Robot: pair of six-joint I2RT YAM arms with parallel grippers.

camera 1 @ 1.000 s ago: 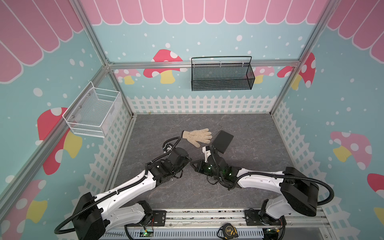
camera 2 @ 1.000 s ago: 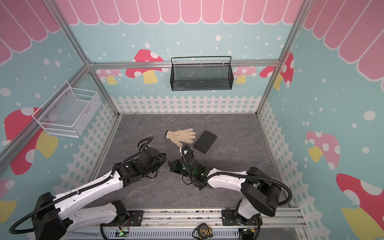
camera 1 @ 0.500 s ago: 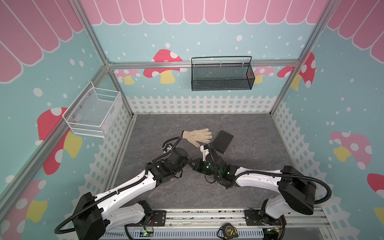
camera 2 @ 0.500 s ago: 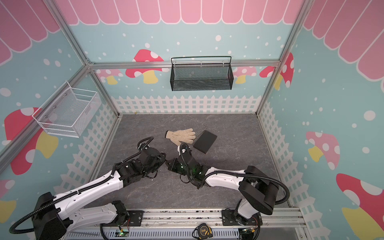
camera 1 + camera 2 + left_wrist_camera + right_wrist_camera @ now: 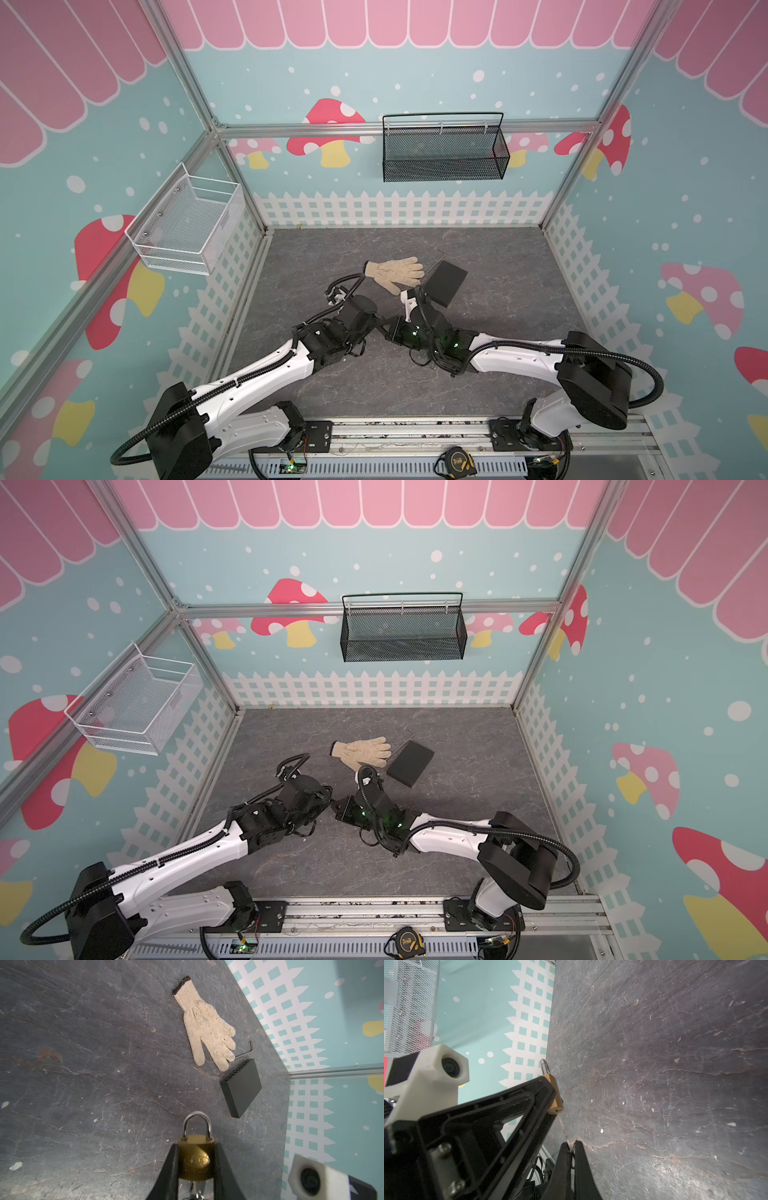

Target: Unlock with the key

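my left tool (image 5: 195,1148) clamps the padlock (image 5: 196,1160) near-centre over the desk (image 5: 83,1064), keyhole end twd my right tool (image 5: 571,1147), so the key (image 5: 563,1126) it's pinching tight points at the base, not in yet.

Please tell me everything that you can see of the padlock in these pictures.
The padlock has a brass-coloured body with an oval stamp and a silver metal shackle. Both shackle legs sit in the body, so it looks locked. The left gripper clamps its two narrow sides. A key, pinched by the right gripper, points at its bottom.
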